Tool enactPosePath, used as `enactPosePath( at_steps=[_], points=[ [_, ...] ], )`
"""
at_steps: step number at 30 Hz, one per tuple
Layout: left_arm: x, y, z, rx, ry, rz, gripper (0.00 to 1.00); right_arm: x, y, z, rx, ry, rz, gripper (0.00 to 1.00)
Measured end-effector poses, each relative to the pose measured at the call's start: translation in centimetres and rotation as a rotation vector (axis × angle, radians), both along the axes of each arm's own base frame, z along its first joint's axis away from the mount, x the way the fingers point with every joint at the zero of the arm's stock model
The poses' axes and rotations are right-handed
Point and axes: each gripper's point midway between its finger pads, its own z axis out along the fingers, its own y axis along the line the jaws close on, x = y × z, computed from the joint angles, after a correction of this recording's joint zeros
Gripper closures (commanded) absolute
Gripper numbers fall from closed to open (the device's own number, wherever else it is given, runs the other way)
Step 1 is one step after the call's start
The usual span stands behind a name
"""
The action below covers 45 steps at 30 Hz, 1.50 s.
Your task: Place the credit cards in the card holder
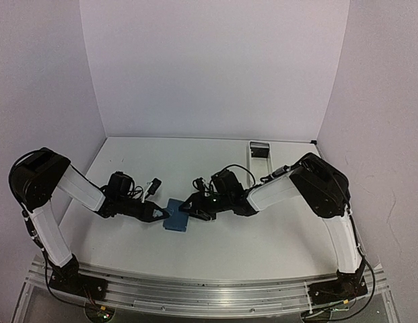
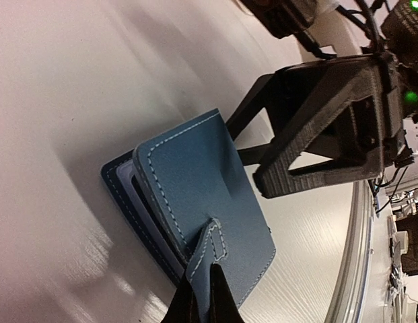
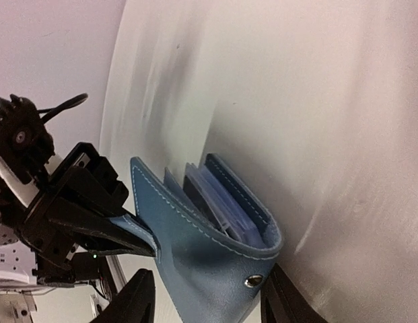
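The left gripper (image 2: 203, 299) pinches the card holder (image 2: 195, 182) by its tab (image 2: 210, 250); the right gripper (image 1: 192, 210) straddles it, jaws spread. Open it gently, I'd say.

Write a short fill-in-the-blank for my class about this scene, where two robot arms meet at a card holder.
1. The card holder is coloured ___.
2. The left gripper has its jaws shut on the holder's snap ___.
3. The white tray lies far back, on the robot's ___ side.

Missing words: blue; tab; right.
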Motion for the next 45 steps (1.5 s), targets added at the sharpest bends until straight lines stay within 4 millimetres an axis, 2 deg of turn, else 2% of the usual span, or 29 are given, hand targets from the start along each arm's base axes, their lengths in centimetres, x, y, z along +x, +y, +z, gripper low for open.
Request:
enactPosePath(
  at_steps=[4,6,11,12,13,15,16,18,20,23,26,29,31,34,36,38,42,45],
  points=[
    [-0.2,-0.3,0.6,-0.036,-0.011,-0.022,1.0,-0.1,0.4,-0.5,0.061,0.016,0.024,0.9],
    [-0.3,-0.3,0.7,-0.04,-0.008,-0.027,1.0,-0.2,0.4,-0.7,0.08,0.021,0.03,0.98],
    [-0.6,-0.2,0.4,-0.035,0.009,-0.031,1.0,-0.7,0.5,0.3,0.119,0.013,0.05,1.0],
    [-0.6,-0.2,0.4,-0.036,0.009,-0.03,0.98,-0.8,0.4,0.6,0.12,0.011,0.048,1.0],
    [-0.6,-0.2,0.4,-0.036,0.009,-0.029,0.89,-0.8,0.4,0.8,0.12,0.009,0.045,1.0],
    [-0.5,-0.3,0.5,-0.036,0.015,-0.03,0.56,-0.9,-0.1,1.1,0.113,0.014,0.025,1.0],
    [-0.4,-0.3,0.6,-0.033,0.02,-0.03,0.44,-0.9,-0.4,1.3,0.106,0.019,0.011,1.0],
    [0.0,0.1,0.7,-0.022,0.024,-0.019,0.28,-1.0,-1.2,1.5,0.076,0.04,-0.026,1.0],
    [0.4,0.7,1.0,-0.004,0.031,-0.002,0.21,-0.7,-2.0,1.7,0.03,0.061,-0.081,1.0],
    [1.1,1.5,2.2,0.013,-0.014,0.011,0.19,0.6,-3.1,2.3,-0.054,0.092,-0.185,1.0],
    [1.6,1.7,4.9,0.011,-0.149,-0.017,0.19,1.8,-3.8,3.8,-0.097,0.125,-0.288,1.0],
    [1.3,0.9,8.9,0.023,-0.432,-0.117,0.15,2.6,-4.4,5.5,-0.1,0.166,-0.38,1.0],
    [0.4,-0.4,11.5,0.041,-0.654,-0.204,0.02,2.9,-4.9,6.5,-0.096,0.187,-0.429,1.0],
    [-1.9,-2.8,13.8,0.069,-0.975,-0.33,0.01,3.4,-5.3,8.0,-0.084,0.204,-0.485,1.0],
    [-3.0,-4.0,13.4,0.106,-1.116,-0.393,0.0,3.7,-5.4,9.2,-0.068,0.205,-0.512,1.0],
    [-3.2,-4.7,12.1,0.162,-1.197,-0.434,0.0,4.0,-5.2,10.2,-0.047,0.204,-0.533,1.0],
    [-2.3,-6.1,9.6,0.282,-1.321,-0.478,0.01,4.3,-4.7,11.6,-0.022,0.203,-0.549,1.0],
    [-1.3,-6.5,8.6,0.357,-1.388,-0.475,0.08,4.2,-4.4,12.0,-0.02,0.197,-0.555,1.0]
  ],
)
